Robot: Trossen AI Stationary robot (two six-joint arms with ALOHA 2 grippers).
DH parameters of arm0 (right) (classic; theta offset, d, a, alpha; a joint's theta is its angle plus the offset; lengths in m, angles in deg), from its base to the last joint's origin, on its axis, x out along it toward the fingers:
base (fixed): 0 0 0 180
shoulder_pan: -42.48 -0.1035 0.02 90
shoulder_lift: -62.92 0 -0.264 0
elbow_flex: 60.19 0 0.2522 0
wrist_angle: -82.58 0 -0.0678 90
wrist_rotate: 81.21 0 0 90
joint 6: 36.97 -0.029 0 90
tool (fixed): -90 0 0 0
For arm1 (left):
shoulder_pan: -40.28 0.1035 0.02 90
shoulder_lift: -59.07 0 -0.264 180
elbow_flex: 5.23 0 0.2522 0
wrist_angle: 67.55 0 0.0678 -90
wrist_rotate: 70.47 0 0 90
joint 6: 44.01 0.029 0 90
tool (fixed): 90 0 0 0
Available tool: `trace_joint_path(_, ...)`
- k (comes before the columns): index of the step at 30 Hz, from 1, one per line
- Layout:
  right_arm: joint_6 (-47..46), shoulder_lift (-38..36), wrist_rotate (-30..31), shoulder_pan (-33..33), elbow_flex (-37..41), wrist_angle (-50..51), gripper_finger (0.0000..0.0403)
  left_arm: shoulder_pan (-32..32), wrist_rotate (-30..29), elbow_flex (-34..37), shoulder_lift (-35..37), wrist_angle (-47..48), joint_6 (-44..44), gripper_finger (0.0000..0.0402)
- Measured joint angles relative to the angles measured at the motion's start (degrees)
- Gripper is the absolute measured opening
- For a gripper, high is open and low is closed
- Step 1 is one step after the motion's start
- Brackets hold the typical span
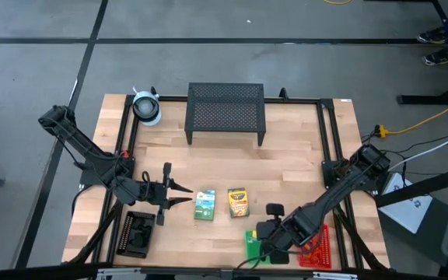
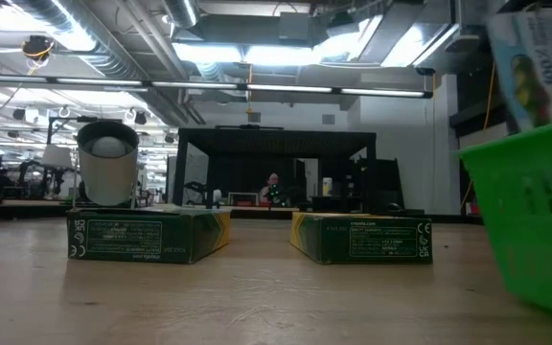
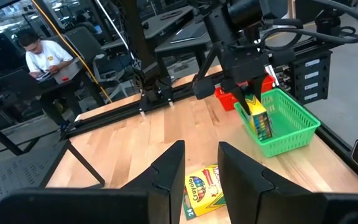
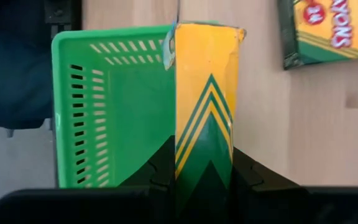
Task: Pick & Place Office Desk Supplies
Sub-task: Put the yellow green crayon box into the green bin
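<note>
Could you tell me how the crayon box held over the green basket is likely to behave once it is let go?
The crayon box is pinched upright in the right gripper over the green basket, so it will probably topple onto its side inside. It looks like thin card, with a slightly crumpled top edge, so it may dent under a hard squeeze. It seems light for its size.

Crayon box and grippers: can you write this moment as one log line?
right gripper: shut on crayon box, over green tray | left gripper: open, by card box
</note>
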Motion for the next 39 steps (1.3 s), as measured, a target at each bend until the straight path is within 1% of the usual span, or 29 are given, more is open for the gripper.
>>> trace_joint_path(4, 0.54, 0.0, 0.41, 0.49, 0.0, 0.34, 0.0072, 0.0, 0.0, 0.0, 0.0, 0.0, 0.0, 0.0094)
trace_joint_path(9, 0.5, 0.0, 2.82, 0.59, 0.0, 2.77, 0.0072, 0.0, 0.01, 0.0, 0.0, 0.0, 0.0, 0.0095)
trace_joint_path(18, -0.78, -0.02, 1.56, 0.61, 0.0, 2.22, 0.0072, 0.0, 0.0, 0.0, 0.0, 0.01, -0.03, 0.0095)
trace_joint_path(36, -3.96, 0.2, 2.29, 0.63, -0.02, 1.88, 0.0073, 0.0, 0.04, 0.0, 0.0, 0.01, -0.22, 0.0095)
trace_joint_path(39, -5.12, 0.22, 4.46, 0.63, -0.02, 1.86, 0.0083, 0.0, 0.04, 0.0, 0.0, 0.01, -0.22, 0.0095)
